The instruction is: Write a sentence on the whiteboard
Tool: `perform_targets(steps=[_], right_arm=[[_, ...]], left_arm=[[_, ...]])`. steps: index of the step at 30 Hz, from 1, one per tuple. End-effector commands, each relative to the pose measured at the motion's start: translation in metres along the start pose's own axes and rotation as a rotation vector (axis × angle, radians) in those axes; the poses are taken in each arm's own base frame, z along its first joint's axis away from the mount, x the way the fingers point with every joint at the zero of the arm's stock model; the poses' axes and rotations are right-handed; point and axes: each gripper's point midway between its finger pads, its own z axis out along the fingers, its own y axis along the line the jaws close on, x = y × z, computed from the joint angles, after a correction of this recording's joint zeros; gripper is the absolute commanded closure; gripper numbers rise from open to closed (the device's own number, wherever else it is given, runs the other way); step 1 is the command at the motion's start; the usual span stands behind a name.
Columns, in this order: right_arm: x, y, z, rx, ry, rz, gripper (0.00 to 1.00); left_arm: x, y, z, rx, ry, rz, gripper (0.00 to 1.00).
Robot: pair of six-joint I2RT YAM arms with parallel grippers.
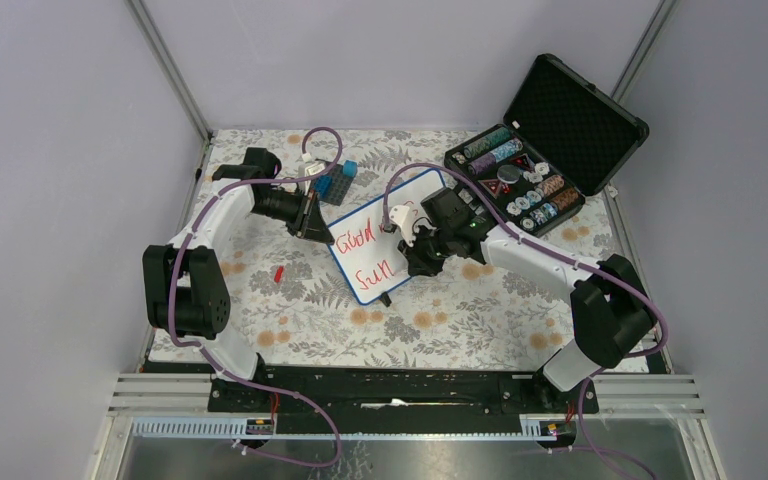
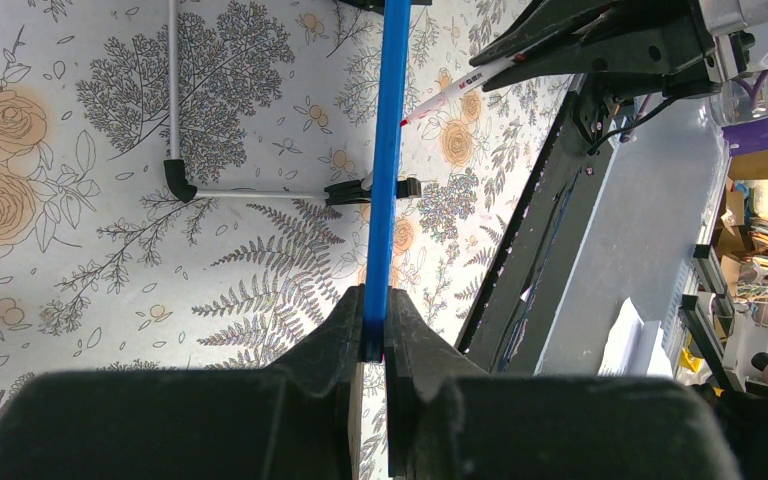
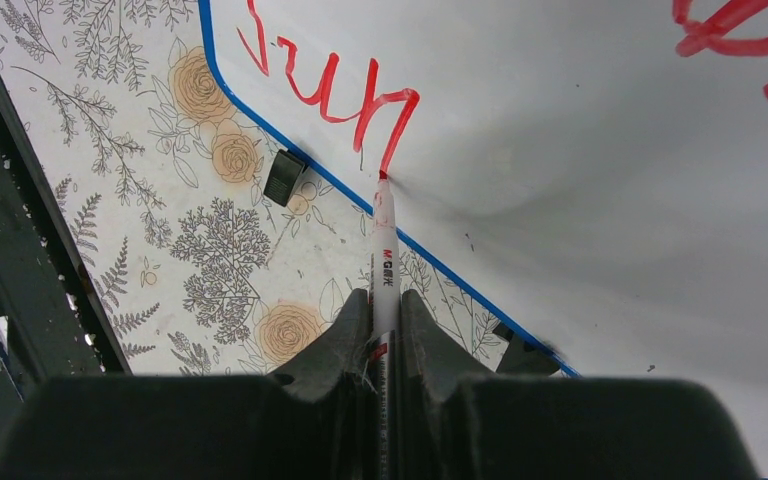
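My right gripper [image 3: 380,300] is clamped on a slim white marker with a red tip [image 3: 384,232]. The tip touches the small rectangular white whiteboard with a blue rim [image 3: 580,130], right at the foot of the final letter. The red handwritten sentence [image 3: 332,95] runs in two loose, slanted lines, "Good" farther and "Sun" nearer. My left gripper [image 2: 373,315] is pinched tight on the board's blue left rim. The board sits mid-desk between my arms, black feet at its near edge, on the floral-patterned desk [image 1: 460,320].
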Motion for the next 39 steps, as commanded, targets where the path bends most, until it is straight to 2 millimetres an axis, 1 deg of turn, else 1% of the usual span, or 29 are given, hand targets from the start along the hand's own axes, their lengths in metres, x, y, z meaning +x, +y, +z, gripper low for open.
perform_targets(steps=[1, 6, 10, 15, 19, 21, 23, 27, 30, 32, 35, 39], right_arm=[[-0.027, -0.011, -0.011, 0.043, -0.072, -0.025, 1.0], [-0.039, -0.016, -0.011, 0.052, -0.09, -0.024, 1.0], [-0.045, -0.022, -0.014, 0.07, -0.099, -0.021, 1.0], [-0.048, -0.031, -0.021, 0.096, -0.112, -0.015, 1.0], [-0.046, -0.035, -0.026, 0.107, -0.113, -0.014, 1.0], [-0.045, -0.033, -0.028, 0.102, -0.111, -0.016, 1.0], [-0.046, -0.027, -0.03, 0.077, -0.117, -0.02, 1.0], [-0.052, -0.007, -0.039, 0.011, -0.136, -0.049, 1.0], [-0.05, 0.006, -0.044, -0.029, -0.133, -0.063, 1.0], [-0.047, 0.007, -0.044, -0.028, -0.129, -0.063, 1.0], [-0.044, 0.003, -0.043, -0.004, -0.118, -0.065, 1.0], [-0.046, -0.006, -0.042, 0.021, -0.128, -0.057, 1.0]], left_arm=[[-0.001, 0.001, 0.003, -0.006, 0.005, 0.025, 1.0], [0.0, 0.001, 0.002, -0.012, 0.007, 0.024, 1.0], [0.0, 0.002, 0.002, -0.013, 0.008, 0.023, 1.0], [0.0, 0.001, 0.002, -0.012, 0.008, 0.023, 1.0], [-0.001, 0.001, 0.002, -0.01, 0.006, 0.021, 1.0], [-0.002, 0.002, 0.002, -0.01, 0.006, 0.021, 1.0], [-0.001, 0.002, 0.003, -0.009, 0.006, 0.02, 1.0], [-0.001, 0.001, 0.003, -0.007, 0.008, 0.024, 1.0], [-0.001, 0.001, 0.003, -0.007, 0.008, 0.024, 1.0], [-0.001, 0.0, 0.004, -0.005, 0.009, 0.026, 1.0], [-0.001, 0.0, 0.004, -0.005, 0.011, 0.027, 1.0], [-0.001, -0.001, 0.005, -0.007, 0.013, 0.03, 1.0]])
